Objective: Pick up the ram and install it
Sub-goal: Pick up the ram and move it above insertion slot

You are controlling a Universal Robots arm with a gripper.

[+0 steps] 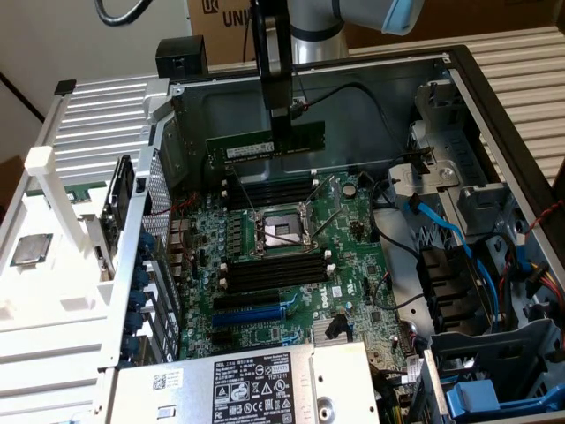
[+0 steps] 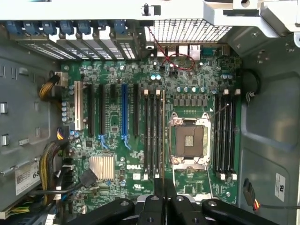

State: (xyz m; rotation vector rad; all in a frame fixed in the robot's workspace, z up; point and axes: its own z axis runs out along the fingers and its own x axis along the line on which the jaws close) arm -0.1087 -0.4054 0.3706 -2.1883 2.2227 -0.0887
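Observation:
The ram (image 1: 245,147), a long green stick with a white label, hangs level in the air inside the open computer case. My gripper (image 1: 284,140) comes down from above and is shut on it near its middle. The stick floats over the far bank of black memory slots (image 1: 269,190), beyond the CPU socket (image 1: 281,228). A second bank of black slots (image 1: 274,269) lies on the near side of the socket. In the wrist view the ram (image 2: 163,159) shows edge-on as a thin dark line running out from my gripper (image 2: 164,196), beside the slots (image 2: 153,133) next to the socket (image 2: 190,140).
The blue slot (image 1: 247,314) and the power supply (image 1: 256,384) lie at the case's near side. Blue cables (image 1: 459,238) and drive cages fill the exterior view's right. A grilled metal wall (image 1: 154,221) and white plastic parts (image 1: 53,265) stand on the exterior view's left.

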